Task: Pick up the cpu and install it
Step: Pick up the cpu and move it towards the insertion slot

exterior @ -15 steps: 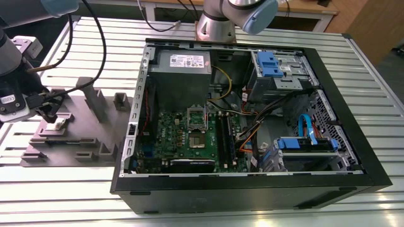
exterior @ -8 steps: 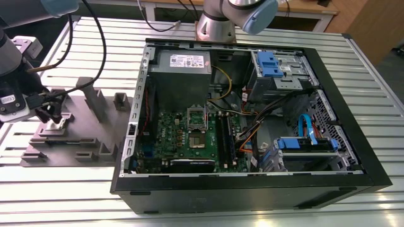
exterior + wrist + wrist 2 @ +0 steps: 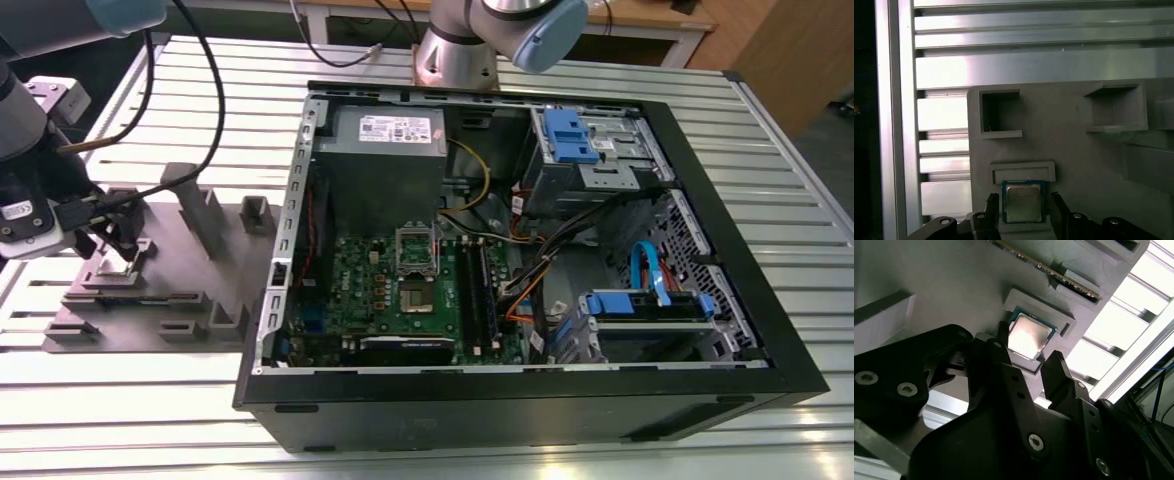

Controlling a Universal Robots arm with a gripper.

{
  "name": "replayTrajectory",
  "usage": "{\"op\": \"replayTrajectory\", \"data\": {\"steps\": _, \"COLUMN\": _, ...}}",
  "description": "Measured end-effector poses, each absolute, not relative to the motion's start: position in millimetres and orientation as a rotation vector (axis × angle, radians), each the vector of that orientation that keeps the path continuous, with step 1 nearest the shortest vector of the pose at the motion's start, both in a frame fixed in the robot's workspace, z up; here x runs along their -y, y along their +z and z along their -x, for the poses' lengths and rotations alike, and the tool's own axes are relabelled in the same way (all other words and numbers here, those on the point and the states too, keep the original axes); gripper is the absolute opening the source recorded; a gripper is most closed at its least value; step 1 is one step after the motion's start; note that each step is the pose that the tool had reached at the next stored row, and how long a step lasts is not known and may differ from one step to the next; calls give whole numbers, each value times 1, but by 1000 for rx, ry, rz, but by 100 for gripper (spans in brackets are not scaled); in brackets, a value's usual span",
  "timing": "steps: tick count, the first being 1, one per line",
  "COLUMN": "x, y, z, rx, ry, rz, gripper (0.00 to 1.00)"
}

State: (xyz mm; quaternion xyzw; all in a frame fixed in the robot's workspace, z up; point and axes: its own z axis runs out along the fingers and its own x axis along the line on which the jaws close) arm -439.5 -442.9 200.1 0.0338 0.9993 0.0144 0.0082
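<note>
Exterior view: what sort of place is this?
Probably a robot lab: an open black computer case lies on a slatted aluminium table, beside a grey plastic fixture and a silver-and-blue robot arm.

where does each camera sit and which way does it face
Exterior view: off the arm, above, looking down on the computer case and grey fixture; the gripper shows.
First wrist view: on the arm, facing the fixture; fingertips show.
Second wrist view: on the arm, looking along its black fingers.
Shared: the cpu between open fingers.

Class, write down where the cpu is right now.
The cpu lies in a recess of the grey holder tray, at the exterior view's left beside the black computer case, with the pincer right at it in both wrist views.
</note>
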Motion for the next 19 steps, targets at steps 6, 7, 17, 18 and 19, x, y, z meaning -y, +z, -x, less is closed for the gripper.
{"op": "replayTrajectory", "data": {"steps": 6, "x": 443, "y": 195, "z": 440, "rx": -3124, "ry": 45, "rz": -76, "gripper": 53}}
{"op": "replayTrajectory", "data": {"steps": 7, "x": 443, "y": 195, "z": 440, "rx": -3124, "ry": 45, "rz": -64, "gripper": 53}}
{"op": "replayTrajectory", "data": {"steps": 17, "x": 443, "y": 191, "z": 438, "rx": -3125, "ry": 45, "rz": -40, "gripper": 53}}
{"op": "replayTrajectory", "data": {"steps": 18, "x": 443, "y": 191, "z": 438, "rx": -3125, "ry": 45, "rz": -40, "gripper": 53}}
{"op": "replayTrajectory", "data": {"steps": 19, "x": 443, "y": 191, "z": 438, "rx": -3125, "ry": 45, "rz": -40, "gripper": 53}}
